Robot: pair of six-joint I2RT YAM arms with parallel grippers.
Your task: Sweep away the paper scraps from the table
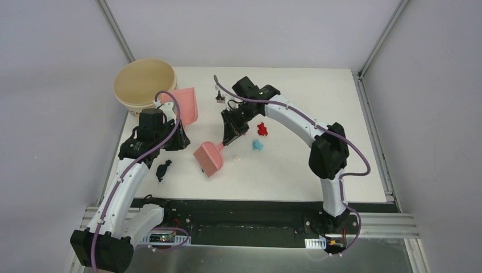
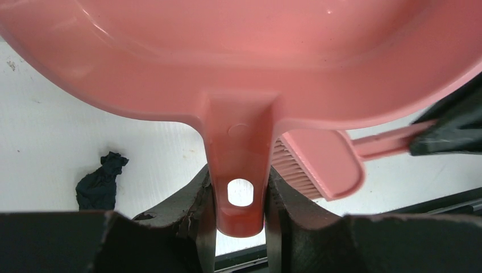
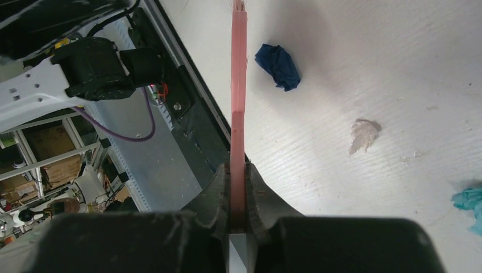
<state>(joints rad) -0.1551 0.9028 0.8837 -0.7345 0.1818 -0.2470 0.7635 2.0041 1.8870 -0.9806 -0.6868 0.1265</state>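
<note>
My left gripper (image 1: 179, 131) is shut on the handle (image 2: 239, 199) of the pink dustpan (image 1: 185, 106), held raised beside the bucket; the pan fills the top of the left wrist view (image 2: 239, 51). My right gripper (image 1: 232, 136) is shut on the handle (image 3: 237, 114) of the pink hand brush (image 1: 209, 158), whose bristles are in the air above the table, near its middle. On the white table (image 1: 318, 102) lie paper scraps: dark blue (image 1: 163, 169), red (image 1: 262, 128), teal (image 1: 257, 145) and white (image 1: 236, 159). The right wrist view shows the blue (image 3: 278, 65), white (image 3: 364, 133) and teal (image 3: 469, 202) scraps. A bit of a magenta scrap shows at the right gripper's edge.
A beige round bucket (image 1: 145, 85) stands at the table's back left corner. A small black object (image 1: 219, 99) lies behind the right gripper. The table's black front edge (image 1: 250, 207) runs along the arm bases. The brush head (image 2: 318, 165) shows under the dustpan.
</note>
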